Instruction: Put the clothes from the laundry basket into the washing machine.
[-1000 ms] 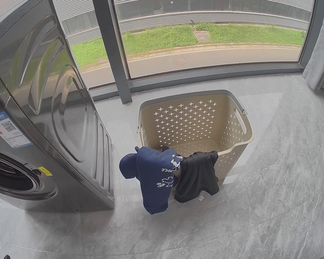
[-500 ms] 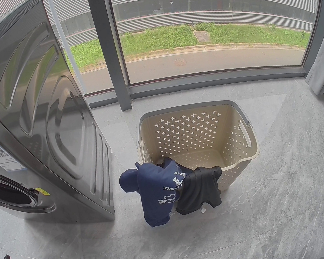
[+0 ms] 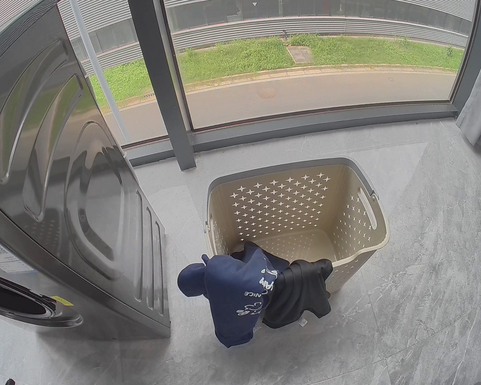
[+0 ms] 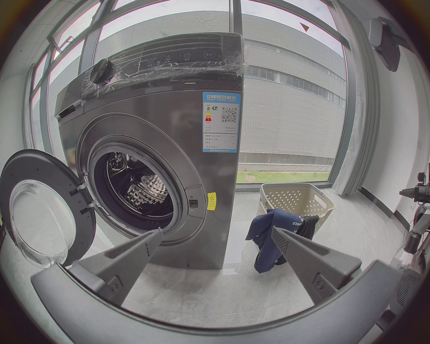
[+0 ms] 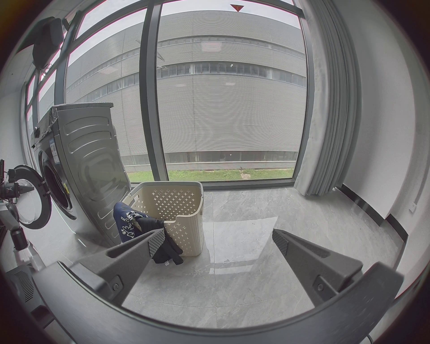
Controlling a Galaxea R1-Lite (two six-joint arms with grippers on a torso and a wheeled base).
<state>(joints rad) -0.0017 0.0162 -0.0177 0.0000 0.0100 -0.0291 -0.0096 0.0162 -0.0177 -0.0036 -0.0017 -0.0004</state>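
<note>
Hanging over the near rim of the beige laundry basket [image 3: 281, 208], a navy hoodie [image 3: 234, 297] and black garment [image 3: 299, 297] lie well apart from left gripper [image 4: 215, 232] and right gripper [image 5: 217, 233]; fingers spread, empty. The washing machine [image 3: 64, 197] stands open.

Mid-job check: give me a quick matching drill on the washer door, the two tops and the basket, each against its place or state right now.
Column 1
1. washing machine door
2. navy top
3. black top
4. laundry basket

Column 2
A. stands on the floor by the window
B. hangs over the basket's near rim, on the side toward the washing machine
C. swung open
D. hangs over the basket's near rim, on the side away from the machine

Pairs: 1-C, 2-B, 3-D, 4-A.
</note>
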